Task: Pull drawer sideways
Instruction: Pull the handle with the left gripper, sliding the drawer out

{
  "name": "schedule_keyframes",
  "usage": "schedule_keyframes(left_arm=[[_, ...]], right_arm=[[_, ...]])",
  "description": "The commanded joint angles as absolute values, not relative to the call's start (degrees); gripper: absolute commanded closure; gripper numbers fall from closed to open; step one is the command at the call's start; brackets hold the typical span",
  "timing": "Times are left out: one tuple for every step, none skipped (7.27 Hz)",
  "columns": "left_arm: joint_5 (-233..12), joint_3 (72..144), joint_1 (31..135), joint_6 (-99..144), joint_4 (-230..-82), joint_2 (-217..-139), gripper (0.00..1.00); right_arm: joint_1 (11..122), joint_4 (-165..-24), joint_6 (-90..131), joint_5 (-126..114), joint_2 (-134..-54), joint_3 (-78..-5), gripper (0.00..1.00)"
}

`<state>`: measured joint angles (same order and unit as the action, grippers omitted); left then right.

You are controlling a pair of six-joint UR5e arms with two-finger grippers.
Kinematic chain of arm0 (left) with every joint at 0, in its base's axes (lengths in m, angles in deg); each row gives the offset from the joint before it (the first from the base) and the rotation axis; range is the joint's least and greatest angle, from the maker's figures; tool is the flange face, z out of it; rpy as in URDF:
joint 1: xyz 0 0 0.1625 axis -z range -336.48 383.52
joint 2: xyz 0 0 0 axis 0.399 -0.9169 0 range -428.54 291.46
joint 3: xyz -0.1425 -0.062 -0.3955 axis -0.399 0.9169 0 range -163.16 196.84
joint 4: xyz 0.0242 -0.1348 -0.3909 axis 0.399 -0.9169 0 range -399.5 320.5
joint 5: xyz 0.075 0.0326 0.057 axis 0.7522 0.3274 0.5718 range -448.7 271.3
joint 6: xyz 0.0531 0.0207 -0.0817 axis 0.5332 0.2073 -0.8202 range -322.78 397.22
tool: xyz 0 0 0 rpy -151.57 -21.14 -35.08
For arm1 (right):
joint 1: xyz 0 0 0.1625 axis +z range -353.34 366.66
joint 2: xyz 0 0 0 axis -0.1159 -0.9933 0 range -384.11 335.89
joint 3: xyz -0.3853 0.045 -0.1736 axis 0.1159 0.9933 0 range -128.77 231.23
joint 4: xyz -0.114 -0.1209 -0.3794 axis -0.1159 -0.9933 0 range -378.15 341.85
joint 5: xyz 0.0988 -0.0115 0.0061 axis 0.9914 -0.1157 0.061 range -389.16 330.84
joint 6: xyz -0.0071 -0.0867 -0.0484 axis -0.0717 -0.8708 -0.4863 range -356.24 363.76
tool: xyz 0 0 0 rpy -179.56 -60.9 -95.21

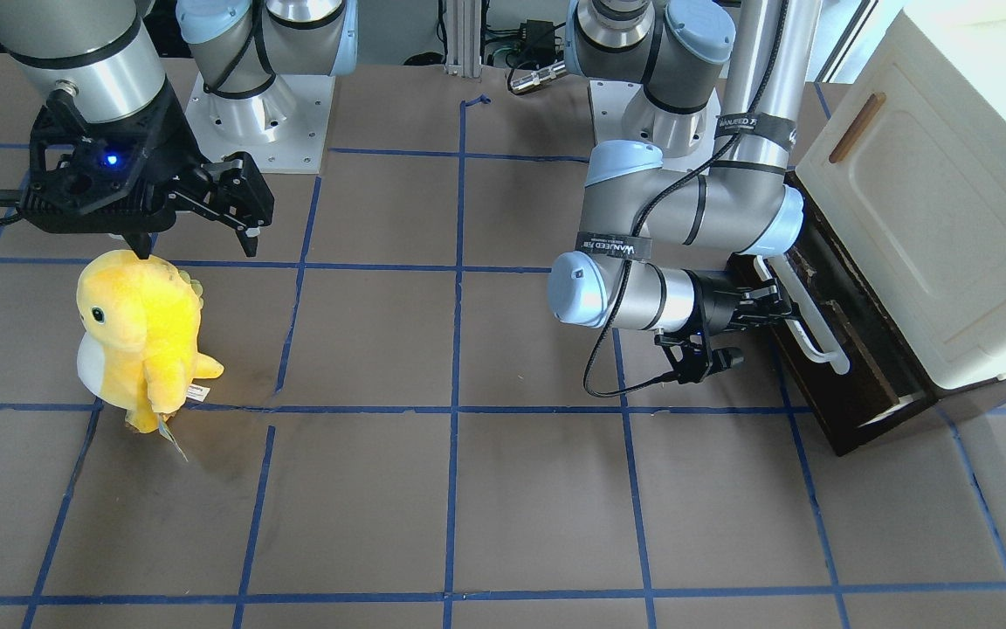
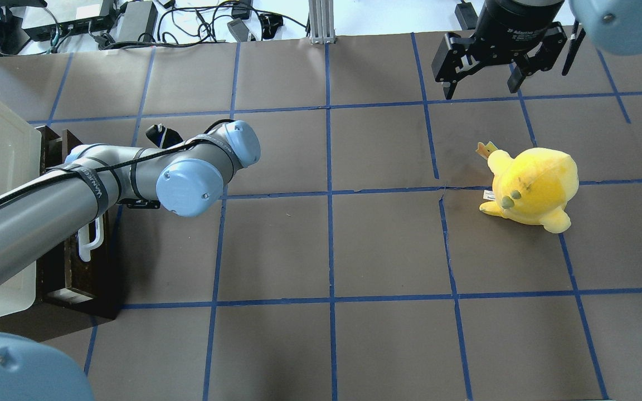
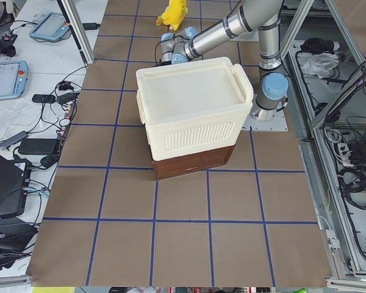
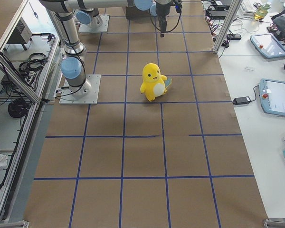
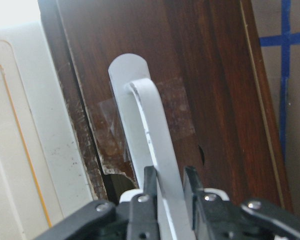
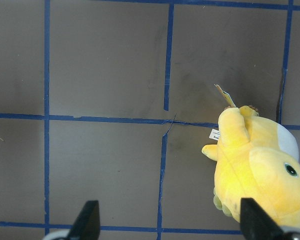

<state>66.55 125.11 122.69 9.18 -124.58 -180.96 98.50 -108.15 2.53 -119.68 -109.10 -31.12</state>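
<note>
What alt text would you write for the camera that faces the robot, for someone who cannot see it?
The robot's left gripper is shut on the long white handle of a dark brown drawer under a cream cabinet, at the picture's right. At the picture's left, the right gripper hangs open above the table, near a yellow plush toy.

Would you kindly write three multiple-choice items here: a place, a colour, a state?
1. Where is the plush toy? A) on the floor B) on the table near the right end effector C) on a shelf
2. What colour is the drawer's bar handle? A) black B) white C) red
3. What is the left end effector doing? A) hanging open B) holding the toy C) shut on the bar handle

1B: it stands on the table. 2B: the wrist view shows it white. 3C: both fingers press its sides.
</note>
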Motion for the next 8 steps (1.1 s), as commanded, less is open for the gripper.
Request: schedule_keyframes(left_arm=[[66.2,124.5,124.2,9.2,-124.5,-181.0,0.79],[64.4,122.8,125.5,9.2,-124.6,-181.0,0.79],[63.4,121.0,126.6,9.3,-125.1,-181.4,0.79],[63.3,120.8,127.0,9.3,-125.1,-181.6,0.79],[63.1,120.7,127.3,9.3,-125.0,-181.5,0.79],[63.1,120.7,128.0,9.2,-125.0,-181.6,0.79],[62.3,120.7,128.3,9.2,-125.0,-181.6,0.79],[62.1,120.7,128.3,9.2,-124.9,-181.6,0.79]], right_arm=[[98.5,-108.2,2.4,-119.7,-109.1,-31.1,0.0],[98.5,-108.2,2.5,-119.7,-109.1,-31.1,0.0],[98.5,-108.2,2.5,-119.7,-109.1,-31.1,0.0],[98.5,-108.2,2.5,-119.7,-109.1,-31.1,0.0],[98.5,-108.2,2.5,-119.7,-109.1,-31.1,0.0],[98.5,-108.2,2.5,-119.7,-109.1,-31.1,0.0],[98.5,-108.2,2.5,-119.7,-109.1,-31.1,0.0],[98.5,-108.2,2.5,-119.7,-109.1,-31.1,0.0]])
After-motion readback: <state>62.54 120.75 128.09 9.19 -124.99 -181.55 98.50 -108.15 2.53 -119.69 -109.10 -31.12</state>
